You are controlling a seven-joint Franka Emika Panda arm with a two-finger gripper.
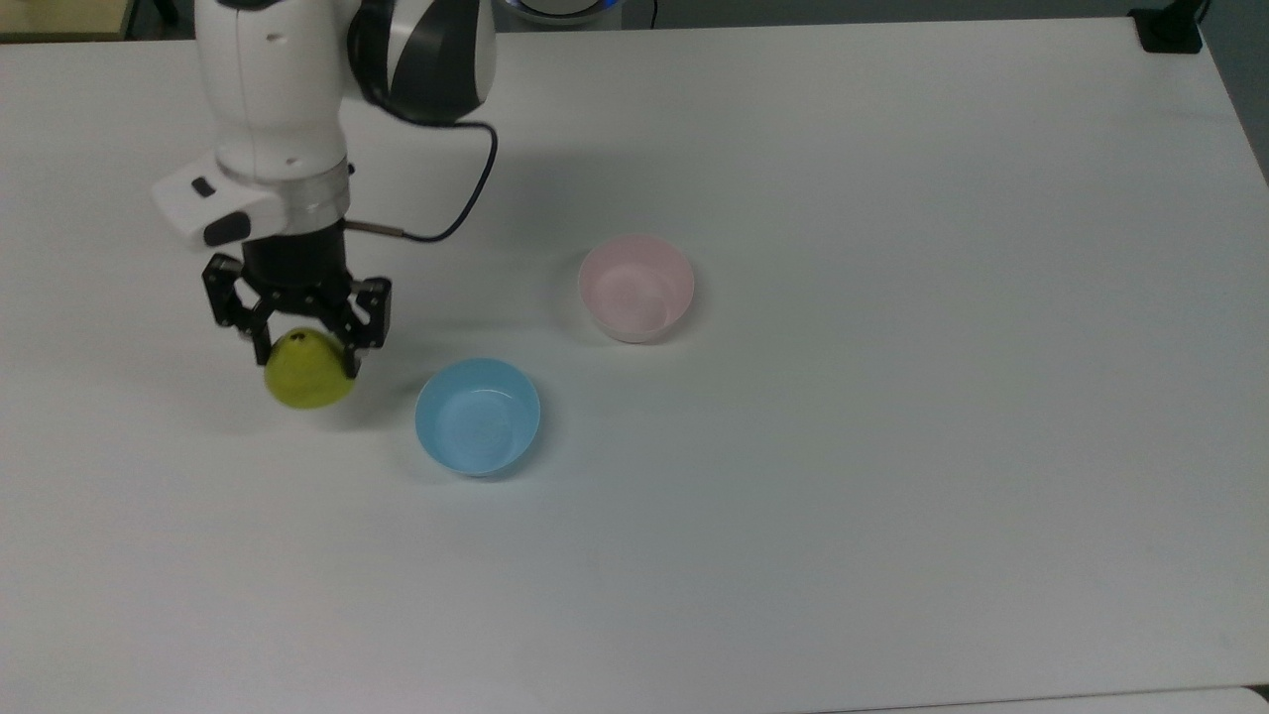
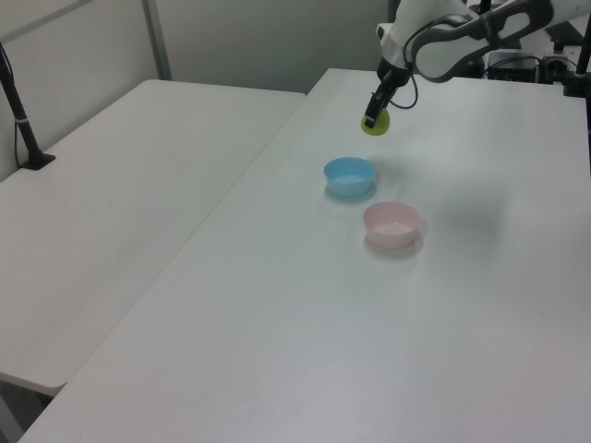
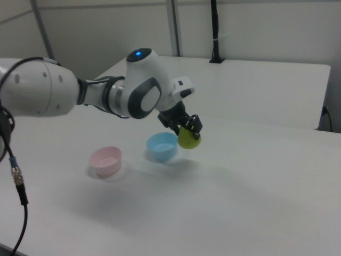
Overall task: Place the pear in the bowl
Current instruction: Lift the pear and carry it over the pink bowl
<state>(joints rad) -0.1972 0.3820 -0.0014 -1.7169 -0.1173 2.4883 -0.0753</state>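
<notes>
Two bowls on worktop (image 1: 892,446): blue bowl (image 1: 478,416), pink bowl (image 1: 635,288), well apart from pear (image 1: 308,370). Jaws clenched on pear, held aloft. Advice: carry past blue, centre over pink, lower before release.

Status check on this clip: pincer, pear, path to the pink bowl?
Pincer shut on pear, held above the table. Pink bowl empty, off to the top view's right. Blue bowl sits between them, slightly off the line.

1. A robotics lab: a Franka arm (image 3: 80,93) works over a bare white tabletop (image 1: 892,397).
2. A second white table (image 2: 120,175) adjoins it.
3. Black camera posts (image 3: 214,32) stand clamped by plain partition walls (image 3: 266,32).
</notes>
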